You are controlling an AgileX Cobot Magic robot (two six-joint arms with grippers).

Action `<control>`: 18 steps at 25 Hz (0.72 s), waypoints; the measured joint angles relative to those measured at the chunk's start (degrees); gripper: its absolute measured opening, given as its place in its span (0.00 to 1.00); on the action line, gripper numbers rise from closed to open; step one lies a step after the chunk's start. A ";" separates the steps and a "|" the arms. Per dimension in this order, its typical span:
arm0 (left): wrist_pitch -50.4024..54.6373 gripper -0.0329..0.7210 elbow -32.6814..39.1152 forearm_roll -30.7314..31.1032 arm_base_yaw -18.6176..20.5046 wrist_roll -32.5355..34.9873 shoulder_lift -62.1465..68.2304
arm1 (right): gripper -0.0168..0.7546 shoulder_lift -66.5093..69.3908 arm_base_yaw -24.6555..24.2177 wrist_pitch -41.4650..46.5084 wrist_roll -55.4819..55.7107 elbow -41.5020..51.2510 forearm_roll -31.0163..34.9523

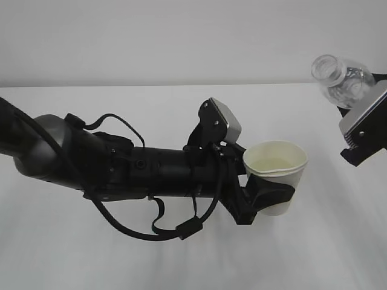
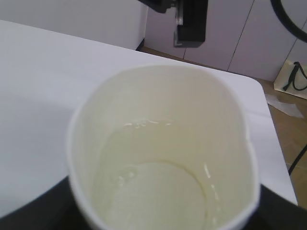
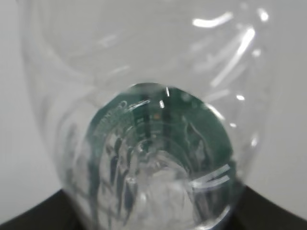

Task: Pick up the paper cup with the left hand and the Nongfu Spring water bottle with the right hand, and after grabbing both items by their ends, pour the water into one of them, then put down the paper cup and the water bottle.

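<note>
The paper cup (image 1: pixel 276 162) is white with a cream inside, and its rim is squeezed oval. My left gripper (image 1: pixel 270 192) is shut on it from the left and holds it upright above the table. The left wrist view looks down into the cup (image 2: pixel 163 143), where a shallow layer of water lies; dark fingers (image 2: pixel 29 213) show at the bottom corners. At the upper right, the clear Nongfu Spring water bottle (image 1: pixel 340 78) is tilted up and to the left, with my right gripper (image 1: pixel 361 99) shut on it. In the right wrist view the bottle (image 3: pixel 144 96) fills the frame, its green label showing through.
The white table (image 1: pixel 181 260) spreads under both arms. My left arm (image 1: pixel 121 166), with its looping cables, lies across the left half. In the left wrist view the table's far edge (image 2: pixel 268 120) drops to a brown floor, where a bag (image 2: pixel 293 76) stands.
</note>
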 joint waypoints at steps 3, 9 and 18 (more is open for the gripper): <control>0.00 0.67 0.00 -0.45 0.00 0.00 0.00 | 0.52 0.00 0.00 0.00 7.33 0.00 0.00; 0.00 0.67 0.00 -0.82 0.00 0.00 0.00 | 0.52 0.00 0.00 0.00 17.06 0.00 0.00; 0.00 0.67 0.00 -0.90 0.00 0.00 0.00 | 0.52 0.00 0.00 0.00 31.37 0.00 0.00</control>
